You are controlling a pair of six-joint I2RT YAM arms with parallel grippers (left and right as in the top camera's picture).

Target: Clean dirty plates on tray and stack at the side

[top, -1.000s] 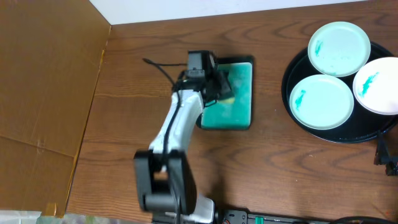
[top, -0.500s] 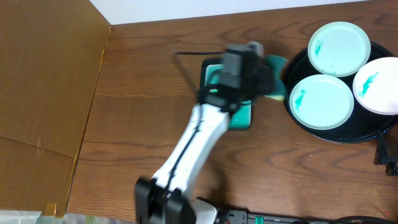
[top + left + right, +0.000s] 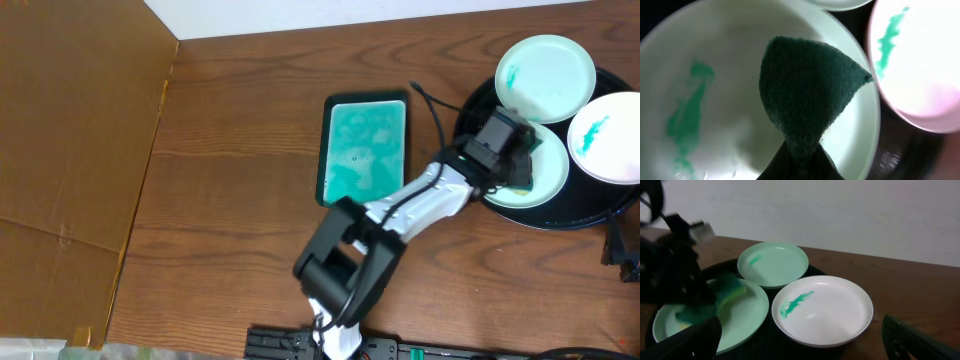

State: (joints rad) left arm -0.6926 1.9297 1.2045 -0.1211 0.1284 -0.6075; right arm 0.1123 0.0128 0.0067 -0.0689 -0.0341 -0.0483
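Wood table [image 3: 250, 130], tray [image 3: 462, 140] at R edge w/ all 3 plates [image 3: 548, 62] on it: L gripper [image 3: 512, 158] pinched tight on sponge [image 3: 810, 95] over near plate [image 3: 548, 188], R gripper [image 3: 800, 347] wide open, empty; risk: unbraced scrub may skid the plate into its neighbours.

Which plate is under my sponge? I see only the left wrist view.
Observer: The near left plate on the tray; the sponge is over its middle.
Operator: Is the far plate dirty also?
Observer: Yes, the far plate has a teal smear on its left part.
Operator: What lies left of the tray?
Observer: A teal dish, apart from the tray.
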